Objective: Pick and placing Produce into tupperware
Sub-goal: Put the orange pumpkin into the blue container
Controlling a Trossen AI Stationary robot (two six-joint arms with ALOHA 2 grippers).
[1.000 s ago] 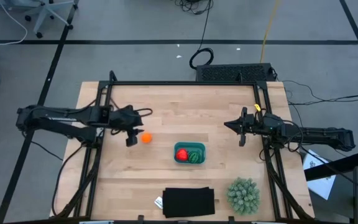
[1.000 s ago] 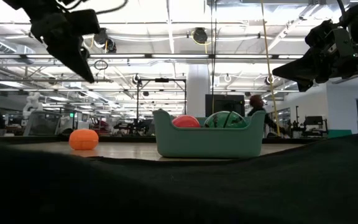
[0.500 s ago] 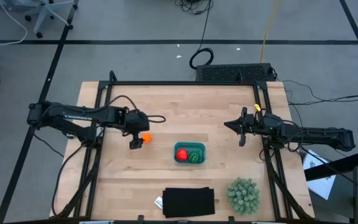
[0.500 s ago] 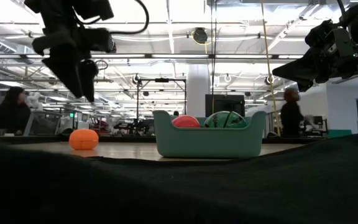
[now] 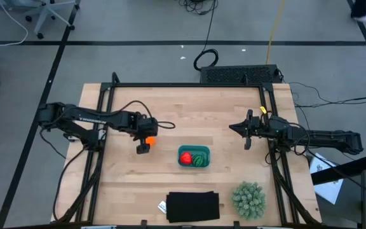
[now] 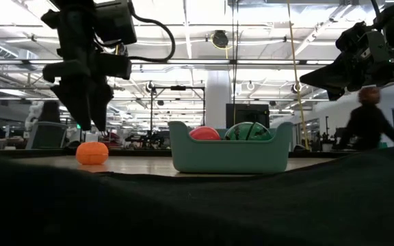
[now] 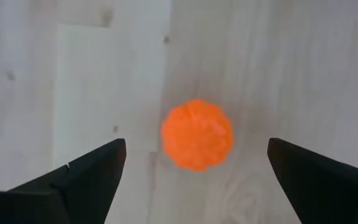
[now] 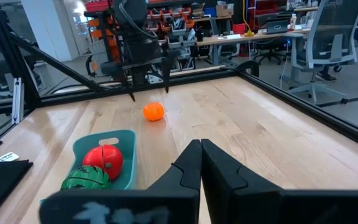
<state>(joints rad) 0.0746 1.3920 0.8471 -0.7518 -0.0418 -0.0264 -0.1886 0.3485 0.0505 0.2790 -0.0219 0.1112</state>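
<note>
The orange round fruit rests on the wooden table, left of the teal tupperware. My left gripper hangs just above the fruit, pointing steeply down and open, one finger on each side of it and clear of it. The low view shows the fingertips a little above the fruit. A red fruit and a dark green one lie in the tupperware. My right gripper waits shut and level at the table's right.
A black flat rectangle lies at the near edge with a small white label beside it. A pale-green spiky plant ball sits at the near right. Black frame rails border the table.
My left gripper has moved straight down until it stands over the orange fruit. It has tipped to point more steeply down, and its fingers have opened wide. The fruit has stayed in place.
</note>
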